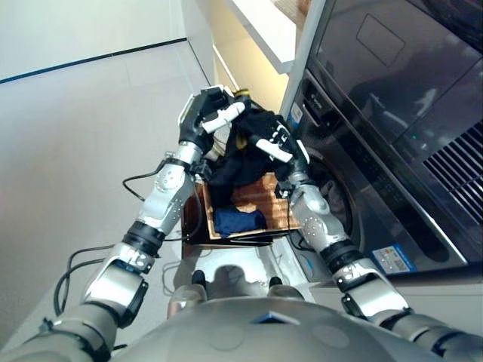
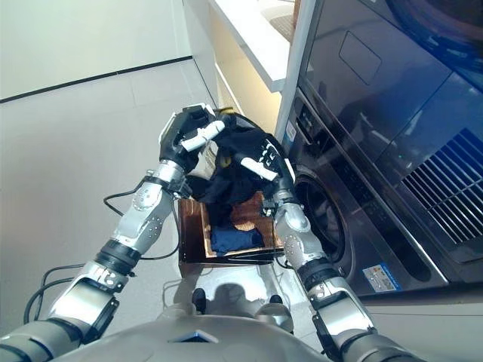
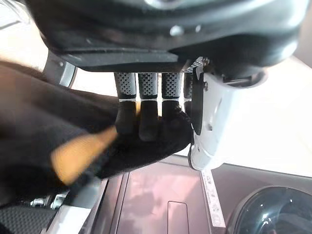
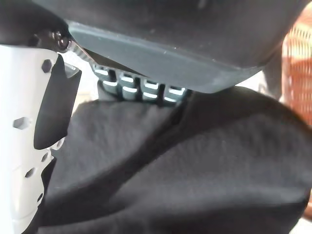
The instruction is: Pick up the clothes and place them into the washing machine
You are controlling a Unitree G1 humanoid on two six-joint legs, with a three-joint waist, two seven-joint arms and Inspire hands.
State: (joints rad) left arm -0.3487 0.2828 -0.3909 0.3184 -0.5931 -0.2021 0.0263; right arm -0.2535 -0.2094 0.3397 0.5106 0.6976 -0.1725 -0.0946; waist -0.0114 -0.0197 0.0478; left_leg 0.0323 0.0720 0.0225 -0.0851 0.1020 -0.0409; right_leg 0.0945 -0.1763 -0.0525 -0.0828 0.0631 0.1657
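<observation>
Fingers of left hand (image 1: pixel 205 113) clutch black garment (image 1: pixel 243 154), hanging lengthwise down into wooden basket (image 1: pixel 205 219)

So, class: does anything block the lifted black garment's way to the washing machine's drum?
Nothing visible does. The left hand holds the black garment above the basket, beside the drum opening.

bright even daylight, glossy reflections on the washing machine (image 1: pixel 392 90), wrist views blurred up close.

Left hand (image 1: pixel 202 115): raised, fingers curled, pinching. Right hand (image 1: pixel 278 143): raised beside it, fingers spread. Both arms extended forward.
</observation>
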